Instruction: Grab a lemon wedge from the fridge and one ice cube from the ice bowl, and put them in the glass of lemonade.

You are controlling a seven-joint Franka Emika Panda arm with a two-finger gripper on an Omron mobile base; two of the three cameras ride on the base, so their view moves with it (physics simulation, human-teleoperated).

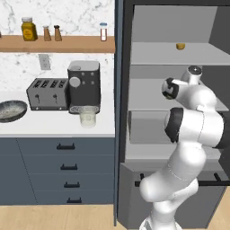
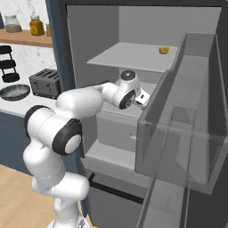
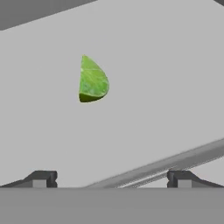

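1. Green-yellow and small, the lemon wedge [image 3: 92, 80] lies alone on a pale grey shelf [image 3: 166, 87] inside the open fridge [image 1: 179, 54]; in the hand view it sits at about 11 o'clock from centre, well ahead of the two dark fingers [image 3: 43, 179].
2. Those fingers stand spread as wide as they go, one at 7 o'clock and one at 5 o'clock of the hand view, with nothing between them.
3. In the right base view the gripper [image 2: 141, 98] reaches into the fridge's middle level, below the upper shelf that carries a small orange-yellow round item [image 2: 164, 50].
4. The step in hand looks like the approach to the wedge. To do it well, I would first shift the hand toward 11 o'clock so the wedge sits midway between the fingers, then advance.
5. The wedge is tiny and likely to skid on the smooth shelf, so the fingers should come down on both sides of it before closing, ideally across its flat faces.
6. Keep the wrist clear of the shelf's front edge.
7. On the counter [image 1: 54, 128] wait the glass of lemonade [image 1: 88, 117], in front of the coffee machine [image 1: 84, 85], and the ice bowl [image 1: 11, 110] at the far left.
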